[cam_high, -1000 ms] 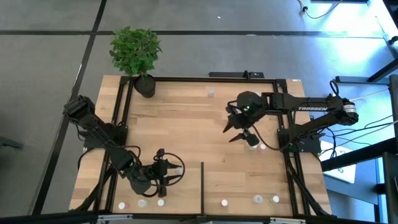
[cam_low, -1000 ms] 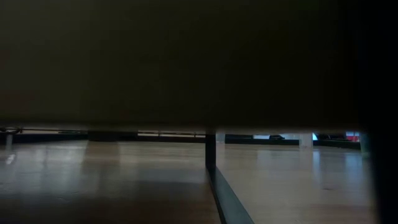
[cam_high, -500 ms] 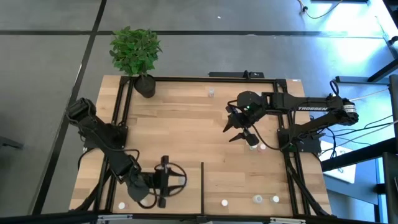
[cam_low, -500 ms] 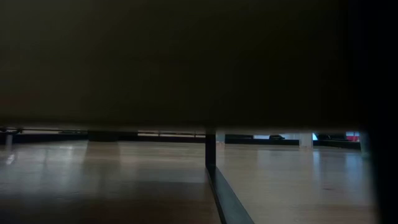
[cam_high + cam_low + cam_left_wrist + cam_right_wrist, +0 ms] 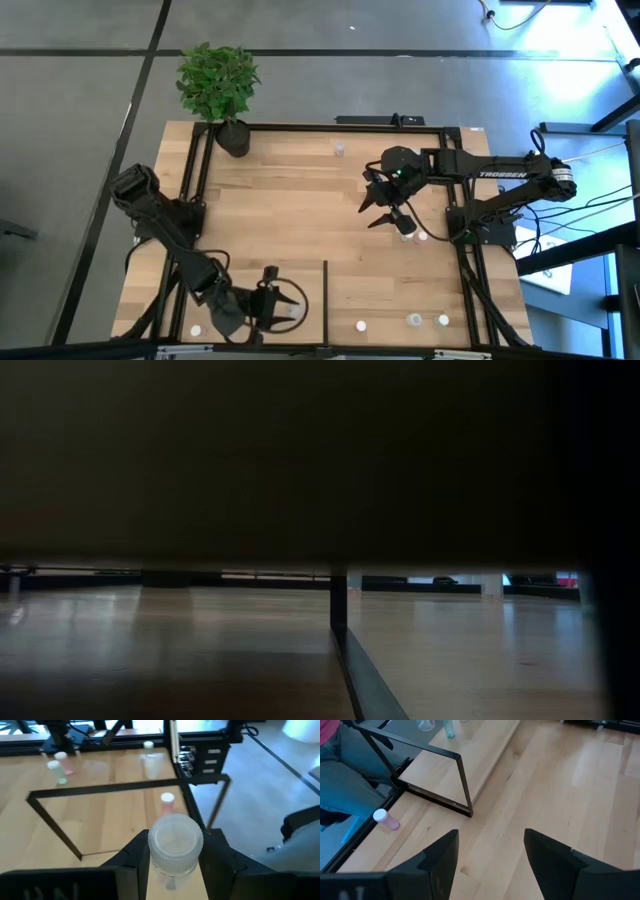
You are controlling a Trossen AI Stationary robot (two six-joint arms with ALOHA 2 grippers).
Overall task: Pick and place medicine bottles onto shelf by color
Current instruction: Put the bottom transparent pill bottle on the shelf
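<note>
- High view: the left arm folds down along the bench's (image 5: 300, 200) near edge, its left tool (image 5: 268, 306) just short of the black divider bar (image 5: 326, 300); the right arm reaches inward, its right tool (image 5: 378, 212) over open boards.
- Left wrist view: the left tool (image 5: 174, 865) is clamped on a clear bottle (image 5: 175, 842); a pink-tinted bottle (image 5: 167, 802) stands just beyond, by the shelf rail (image 5: 107, 787).
- Right wrist view: the right tool (image 5: 491, 855) has its fingers apart, holding nothing; bare wood lies ahead, a pink bottle (image 5: 385, 819) off beside the rail.
</note>
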